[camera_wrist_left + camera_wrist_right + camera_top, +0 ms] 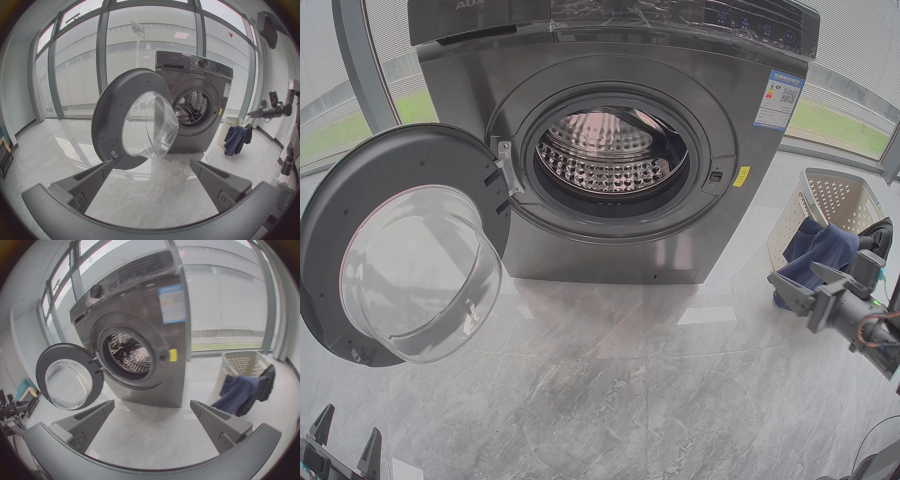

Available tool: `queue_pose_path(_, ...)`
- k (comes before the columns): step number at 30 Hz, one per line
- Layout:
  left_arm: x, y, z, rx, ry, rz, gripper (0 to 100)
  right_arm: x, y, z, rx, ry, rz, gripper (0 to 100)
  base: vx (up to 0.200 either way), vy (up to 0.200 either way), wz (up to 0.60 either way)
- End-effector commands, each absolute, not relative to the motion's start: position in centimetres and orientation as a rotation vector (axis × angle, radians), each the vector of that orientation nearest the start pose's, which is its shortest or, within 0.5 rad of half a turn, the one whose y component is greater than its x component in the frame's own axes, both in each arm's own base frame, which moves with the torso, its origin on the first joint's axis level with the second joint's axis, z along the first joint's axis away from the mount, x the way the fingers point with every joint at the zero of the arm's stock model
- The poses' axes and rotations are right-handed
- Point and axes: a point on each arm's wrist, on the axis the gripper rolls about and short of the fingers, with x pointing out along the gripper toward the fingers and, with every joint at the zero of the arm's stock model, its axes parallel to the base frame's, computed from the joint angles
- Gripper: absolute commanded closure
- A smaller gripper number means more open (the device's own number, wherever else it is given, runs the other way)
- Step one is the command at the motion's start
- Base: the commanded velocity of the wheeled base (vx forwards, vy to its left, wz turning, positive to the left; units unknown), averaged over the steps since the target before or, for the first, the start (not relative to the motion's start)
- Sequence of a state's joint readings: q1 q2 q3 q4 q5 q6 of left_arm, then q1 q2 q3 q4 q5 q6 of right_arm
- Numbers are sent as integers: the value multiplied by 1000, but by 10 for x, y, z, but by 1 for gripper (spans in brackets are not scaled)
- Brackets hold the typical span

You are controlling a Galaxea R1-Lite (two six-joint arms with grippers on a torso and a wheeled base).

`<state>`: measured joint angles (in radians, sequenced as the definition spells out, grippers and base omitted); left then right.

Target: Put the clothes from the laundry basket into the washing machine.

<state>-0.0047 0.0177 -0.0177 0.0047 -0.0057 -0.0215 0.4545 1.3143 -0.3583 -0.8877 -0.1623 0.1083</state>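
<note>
Status at that frame: grey front-loading washing machine (600, 256) stood on the pale marbled tile floor (600, 387), its round grey door with the clear glass bowl (337, 206) swung fully open toward the robot's left. Perforated stainless drum (606, 162) was visible through the opening, with no fabric seen inside it.

Cream perforated plastic laundry basket (837, 175) sat on the floor just right of the machine. Dark blue garment (825, 247) hung over the basket's front rim and down the outside toward the floor. Black garment (878, 231) hung over the same rim, touching the blue one on the side away from the machine. Both clothes were at the basket, none in the machine.

Right gripper (794, 273) was held in the air on the basket side, jaws wide apart, nothing between them; the left wrist view showed it up above the basket, clear of the clothes. Left gripper (150, 162) sat low at the robot's left, facing the open door, jaws likewise spread and holding nothing.

Blue-and-white label (778, 100) and small yellow sticker (741, 176) were on the machine's front, right of the opening.
</note>
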Motion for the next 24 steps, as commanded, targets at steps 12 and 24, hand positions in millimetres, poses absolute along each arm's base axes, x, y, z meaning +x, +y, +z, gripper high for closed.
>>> queue_pose_path(12, -22, 0, 76, -21, 12, -11, 0, 3, -2, 108, 22, -4, -78, 0, 0, 0, 0)
queue_pose_path(24, -22, 0, 76, -25, 12, -11, 0, -23, -2, 81, 9, -51, -89, 0, 0, 0, 0)
